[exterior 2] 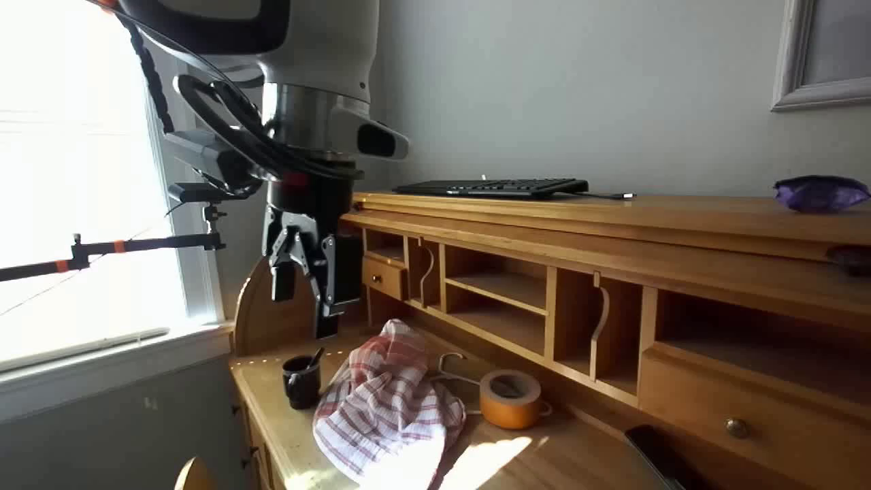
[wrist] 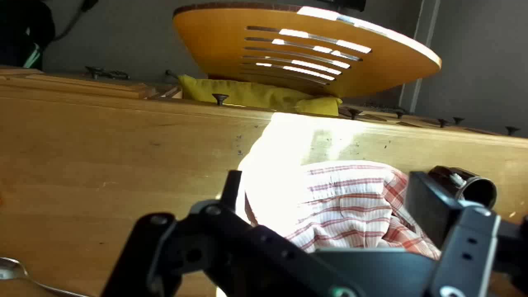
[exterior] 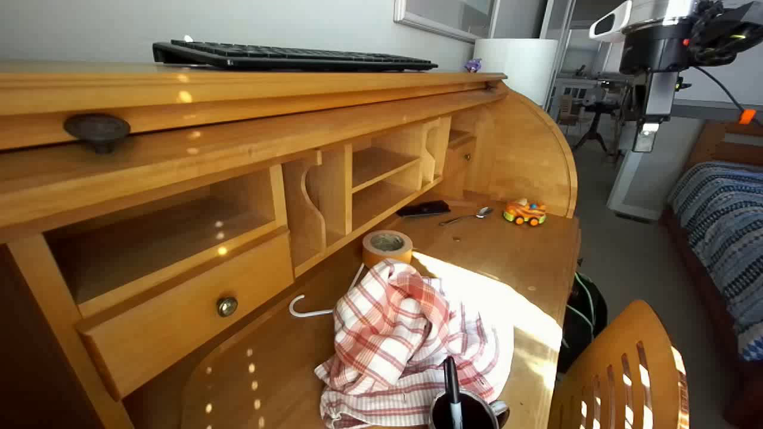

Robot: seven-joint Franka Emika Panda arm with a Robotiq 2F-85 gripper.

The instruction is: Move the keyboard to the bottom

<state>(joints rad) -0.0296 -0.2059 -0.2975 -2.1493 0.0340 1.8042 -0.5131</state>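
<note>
Black on honey wood: looking at the keyboard (exterior: 298,58), lying keys-up on the top ledge (exterior 2: 701,207), not yet down on the desk (wrist: 103,173). Running lengthwise along that ledge, roughly parallel to the wall (exterior 2: 612,82) behind, and showing a cable (exterior 2: 612,197) at an end in an exterior view. Not appearing at all in the wrist view.

Passing on to the gripper (wrist: 324,187): pointing down on the room side of the ledge, gripping nothing, with the fingers (wrist: 433,206) well spread. Hanging well apart from the keyboard and, in both exterior views, showing fingertips lower than it. Judging from that, seeking a thing lying above and toward the wall, so probably needing to rise past the ledge first, then to reach in. Not being able to tell the nearer end from the farther.

Spacing the fingers, in the wrist view, along the length of the desk, hence in line with the long axis of the keyboard, as judged; probably calling for turning, to pinch across the narrow width instead. Perhaps risking a tip or slide if catching near an end.

Looking lower, finding a cloth (exterior: 387,333), a mug (exterior 2: 301,384) and tape (exterior 2: 510,412) on the desk; likely wanting a landing spot beside these.
</note>
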